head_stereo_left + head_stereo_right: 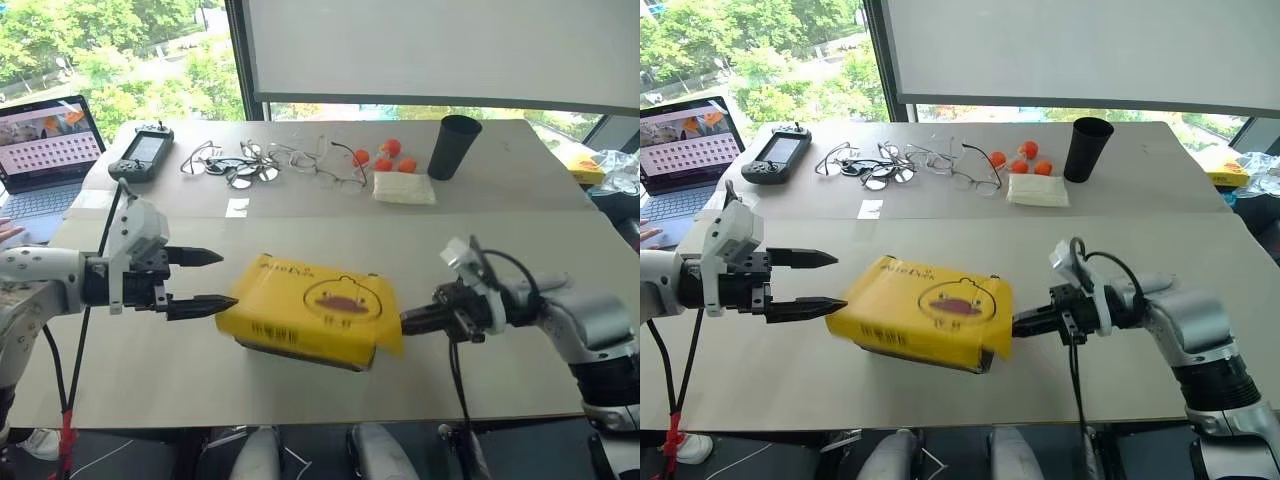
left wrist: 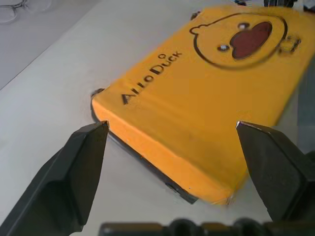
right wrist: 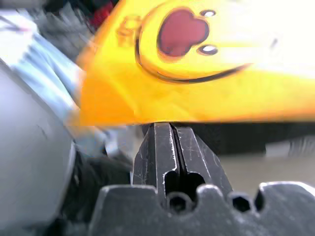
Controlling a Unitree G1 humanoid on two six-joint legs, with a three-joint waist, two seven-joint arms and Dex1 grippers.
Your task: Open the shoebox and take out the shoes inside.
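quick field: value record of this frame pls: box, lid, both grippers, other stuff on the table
box: shoebox on the near table, between the two grippers
lid: yellow lid on; right edge looks lifted off the dark base, left edge down
shoes: hidden
left gripper: open, fingers either side of the box's left end, not touching
right gripper: shut, tips under the lid's right edge
far table: black cup, orange balls, white cloth, glasses, handheld controller
far left: open laptop
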